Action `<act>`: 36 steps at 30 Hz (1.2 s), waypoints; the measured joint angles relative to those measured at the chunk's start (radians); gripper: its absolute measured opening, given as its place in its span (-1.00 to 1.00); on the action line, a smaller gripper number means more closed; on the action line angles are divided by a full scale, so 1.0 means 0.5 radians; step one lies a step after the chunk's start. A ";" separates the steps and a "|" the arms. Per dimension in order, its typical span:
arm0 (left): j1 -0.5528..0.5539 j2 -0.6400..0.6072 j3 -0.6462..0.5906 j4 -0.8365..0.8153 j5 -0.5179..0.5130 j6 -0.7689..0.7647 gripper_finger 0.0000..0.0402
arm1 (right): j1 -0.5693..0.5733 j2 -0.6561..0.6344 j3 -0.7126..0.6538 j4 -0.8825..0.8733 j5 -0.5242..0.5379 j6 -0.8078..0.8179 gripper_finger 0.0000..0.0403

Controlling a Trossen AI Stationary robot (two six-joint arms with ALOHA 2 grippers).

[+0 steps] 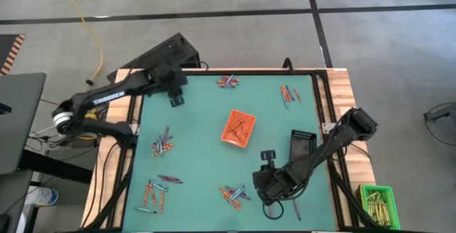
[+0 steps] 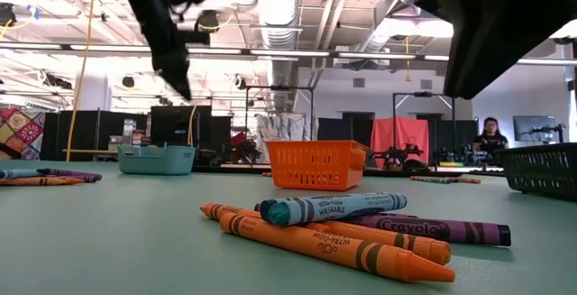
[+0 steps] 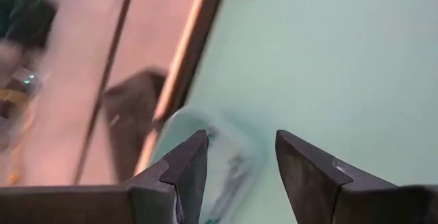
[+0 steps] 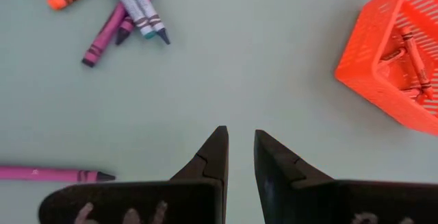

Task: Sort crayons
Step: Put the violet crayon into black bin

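Beyond table, low view only, person (image 2: 490, 138)

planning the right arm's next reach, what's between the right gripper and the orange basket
Nothing: in the right wrist view, bare green table runs from the right gripper to the orange basket.

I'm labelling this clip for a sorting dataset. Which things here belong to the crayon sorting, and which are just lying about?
Part of the job:
- crayons scattered in piles on the green table
- orange basket, some crayons inside
- teal basket
- black basket

Just lying about:
- green bin of yellow sticks off the table
- yellow cable on the floor
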 joint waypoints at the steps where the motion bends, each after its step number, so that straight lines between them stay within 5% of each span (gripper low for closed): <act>1: -0.072 -0.042 0.000 -0.013 0.065 -0.053 -0.19 | 0.011 0.000 0.000 0.004 0.000 0.000 -0.68; 6: -0.581 -0.101 -0.006 -0.023 0.283 -0.330 -0.19 | 0.054 0.000 0.000 0.022 0.001 0.002 -0.68; 12: -1.282 0.090 -0.068 0.118 0.106 -0.454 -0.19 | 0.090 0.000 0.000 0.087 0.003 0.002 -0.68; 18: -1.736 0.338 -0.106 0.384 0.024 -0.600 -0.19 | 0.144 0.000 0.000 0.115 0.003 0.003 -0.68; 25: -2.037 0.662 -0.106 0.712 -0.010 -0.650 -0.19 | 0.167 0.000 0.000 0.125 0.004 0.019 -0.68; 36: -2.190 1.033 -0.106 1.139 0.007 -0.722 -0.19 | 0.165 0.000 0.000 0.131 0.011 0.024 -0.68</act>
